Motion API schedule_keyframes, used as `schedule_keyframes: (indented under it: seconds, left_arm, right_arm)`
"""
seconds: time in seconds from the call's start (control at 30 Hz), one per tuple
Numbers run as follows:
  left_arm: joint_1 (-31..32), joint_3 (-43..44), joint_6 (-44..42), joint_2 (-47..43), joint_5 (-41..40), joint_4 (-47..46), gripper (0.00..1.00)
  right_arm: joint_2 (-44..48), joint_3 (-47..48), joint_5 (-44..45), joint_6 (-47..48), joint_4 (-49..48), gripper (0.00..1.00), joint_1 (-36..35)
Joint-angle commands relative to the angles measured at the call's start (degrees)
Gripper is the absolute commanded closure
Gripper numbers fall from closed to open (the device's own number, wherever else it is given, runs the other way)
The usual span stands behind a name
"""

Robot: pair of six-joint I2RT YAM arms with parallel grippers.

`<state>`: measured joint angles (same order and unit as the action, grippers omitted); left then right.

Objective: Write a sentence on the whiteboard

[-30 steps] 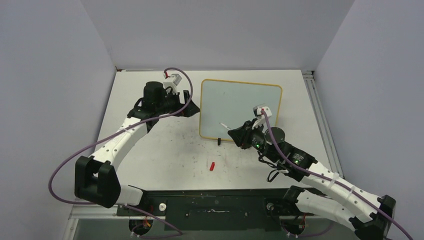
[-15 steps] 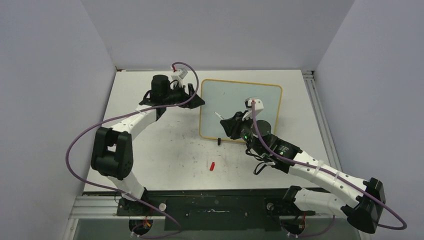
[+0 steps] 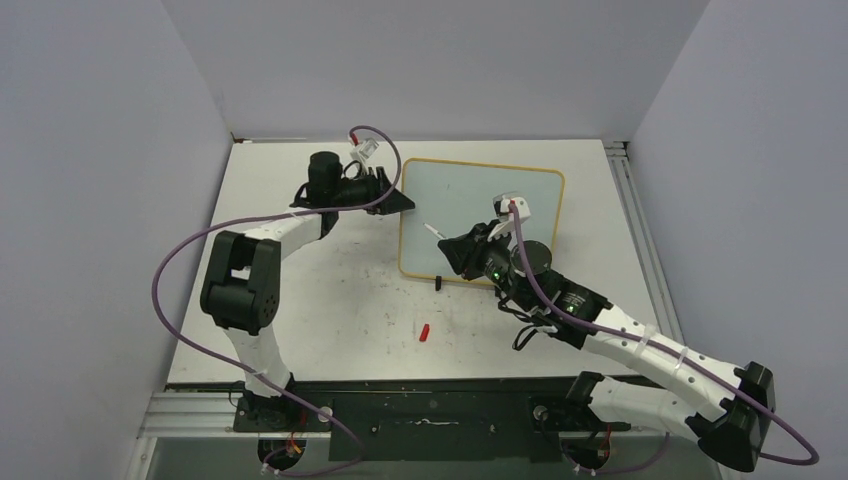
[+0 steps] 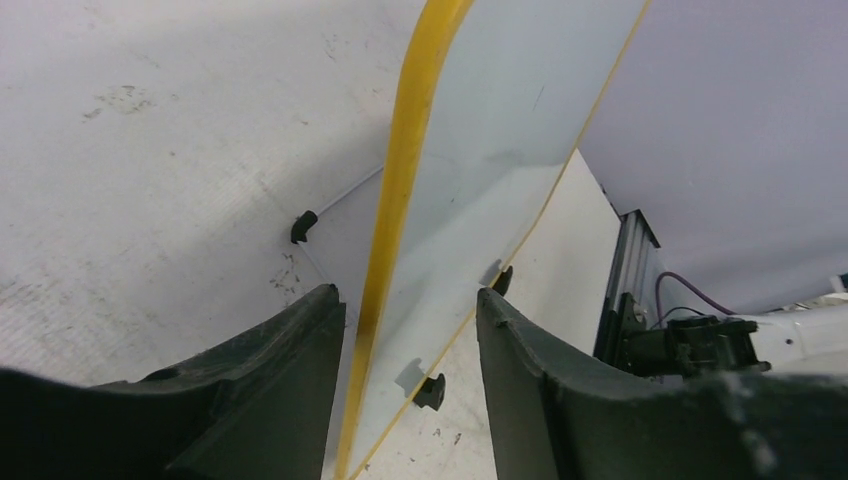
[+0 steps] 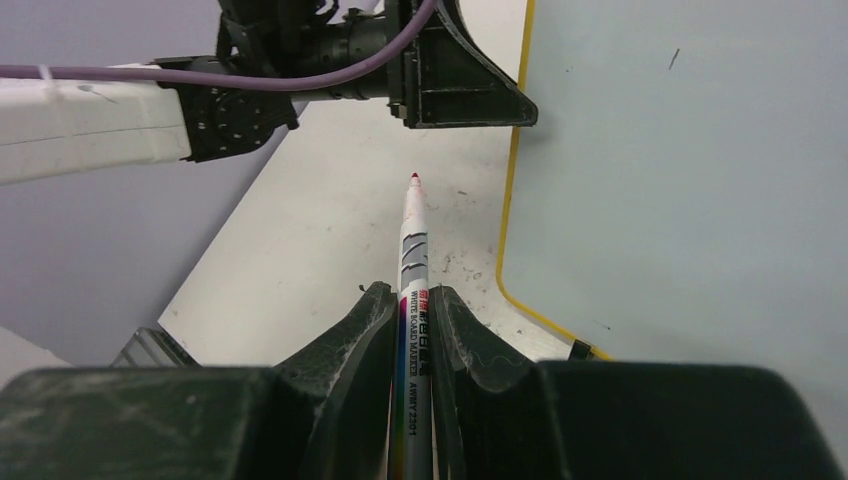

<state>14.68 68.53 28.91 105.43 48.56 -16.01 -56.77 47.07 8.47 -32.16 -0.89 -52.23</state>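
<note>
Red-tipped marker (image 5: 412, 230) pinched, right hand (image 5: 408, 292); half-spread left hand (image 4: 407, 293) straddles whiteboard (image 4: 520, 100).

White-shelled left arm (image 3: 285, 228) and right arm (image 3: 640, 345), black joints, 2 looping purple cables (image 3: 160, 285), matte black left claw (image 4: 410, 310), right claw (image 5: 412, 300), green wrist lights (image 3: 492, 272)

Whiteboard (image 3: 470, 195) far-centre on the table (image 3: 330, 300), left gripper (image 3: 400, 203) astride its left edge, marker (image 3: 433, 231) in right gripper (image 3: 450, 247) just before it — cap (image 3: 425, 332) nearer.
</note>
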Motion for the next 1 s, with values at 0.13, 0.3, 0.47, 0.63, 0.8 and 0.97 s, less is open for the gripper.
schedule_keyframes:
  seconds: [0.13, 0.3, 0.47, 0.63, 0.8, 0.97]
  left_arm:
    - [-0.53, 0.41, 8.16, 3.06, 8.94, -15.49, 0.63]
    - [-0.58, -1.34, 5.83, 1.64, 8.41, -13.19, 0.71]
    - [-0.29, -3.89, 5.35, 0.79, 8.28, -13.58, 0.77]
    - [0.25, -7.02, 4.88, -1.45, 6.7, -13.7, 0.82]
    - [1.05, -11.21, 3.73, -4.99, 5.14, -13.4, 0.85]
    - [2.8, -14.5, 1.9, -8.94, 3.52, -10.52, 0.85]
  right_arm:
    - [2.83, -0.25, -4.72, -0.27, -6.24, 0.95, -0.09]
    - [3.08, -0.29, -5.06, -0.44, -5.68, 0.95, -0.16]
    - [3.89, -1.21, -4.84, -0.74, -5.53, 0.95, -0.15]
    - [4.84, -1.93, -4.95, -1.23, -5.28, 0.95, -0.24]
    - [5.97, -2.4, -4.87, -1.4, -4.56, 0.95, -0.24]
    - [7.37, -2.59, -4.28, -1.22, -3.1, 0.95, -0.33]
